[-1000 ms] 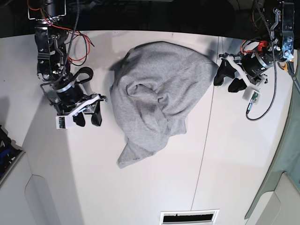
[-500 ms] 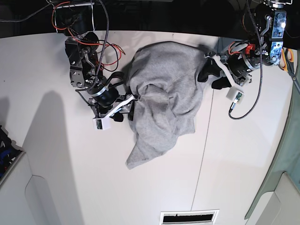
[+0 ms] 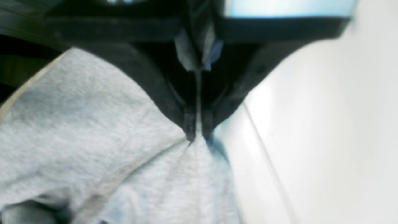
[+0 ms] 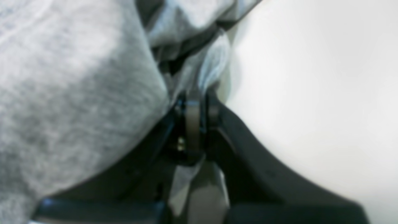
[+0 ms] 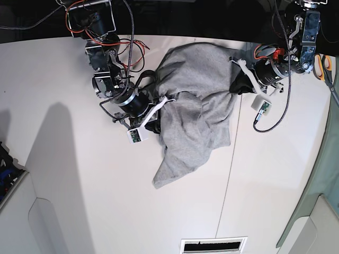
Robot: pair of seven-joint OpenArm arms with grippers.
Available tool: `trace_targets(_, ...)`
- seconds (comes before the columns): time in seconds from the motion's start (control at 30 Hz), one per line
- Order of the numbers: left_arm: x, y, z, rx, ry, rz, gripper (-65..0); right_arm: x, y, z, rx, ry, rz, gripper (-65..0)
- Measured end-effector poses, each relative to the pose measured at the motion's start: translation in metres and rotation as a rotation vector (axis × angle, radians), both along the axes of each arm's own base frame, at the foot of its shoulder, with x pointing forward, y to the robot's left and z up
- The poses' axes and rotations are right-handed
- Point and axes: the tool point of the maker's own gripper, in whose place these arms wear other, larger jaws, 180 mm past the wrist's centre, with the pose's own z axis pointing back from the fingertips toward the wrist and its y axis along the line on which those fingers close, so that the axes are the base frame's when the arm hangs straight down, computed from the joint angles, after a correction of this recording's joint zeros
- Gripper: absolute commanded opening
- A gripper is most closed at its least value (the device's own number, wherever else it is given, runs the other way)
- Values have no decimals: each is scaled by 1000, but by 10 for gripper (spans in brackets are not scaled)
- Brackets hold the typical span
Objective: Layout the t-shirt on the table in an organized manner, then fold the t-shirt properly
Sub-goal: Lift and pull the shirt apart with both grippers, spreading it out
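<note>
The light heather-grey t-shirt point(image 5: 196, 106) lies crumpled on the white table point(image 5: 79, 185), with a tail of cloth hanging toward the front. My right gripper point(image 5: 158, 114) is at the shirt's left edge. In the right wrist view it point(image 4: 199, 96) is shut on a fold of the grey t-shirt point(image 4: 62, 93). My left gripper point(image 5: 237, 82) is at the shirt's right edge. In the left wrist view it point(image 3: 198, 133) is shut on the shirt's edge point(image 3: 93, 140), just above the table point(image 3: 326, 124). No lettering shows.
A thin dark seam point(image 5: 230, 174) runs across the table right of the shirt. A pale green cloth point(image 5: 323, 174) hangs at the right edge. Orange-handled scissors point(image 5: 324, 66) lie at the far right. A vent slot point(image 5: 213, 245) is at the front.
Both grippers moved inward from open beside the shirt onto its left and right edges and shut on the cloth. The shirt bunched and shifted slightly right.
</note>
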Motion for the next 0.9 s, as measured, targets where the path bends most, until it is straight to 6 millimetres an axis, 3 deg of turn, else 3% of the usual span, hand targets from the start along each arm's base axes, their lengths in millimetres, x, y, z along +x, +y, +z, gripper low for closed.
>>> trace_targets(0.1, 5, 20, 3, 35, -10, 53, -650, 12, -5, 20, 7, -51, -9, -650)
trace_targets(0.3, 22, 61, 19, 73, -39, 150, -650, 36, -25, 90, 36, -214, 17, -650)
trace_targets(0.4, 30, 72, 29, 78, -64, 157, -650, 43, -54, 112, 15, -241, -16, -650)
trace_targets(0.5, 25, 93, 28, 148, -39, 165, -650, 52, -105, 132, -37, -267, -96, -650)
trace_targets(0.57, 27, 88, 32, 117, -53, 140, -650, 53, -126, 143, -42, -273, -129, -650)
trace_targets(0.63, 26, 70, 37, 36, -65, 78, -650, 52, -140, 149, -29, -273, -153, -650)
trace_targets(0.73, 18, 42, 47, -117, -50, -13, -650, 43, -178, 149, -54, -259, -205, -650)
trace_targets(0.9, 13, 23, 57, -282, -10, -6, -650, 6, -219, 113, -91, -146, -288, -650)
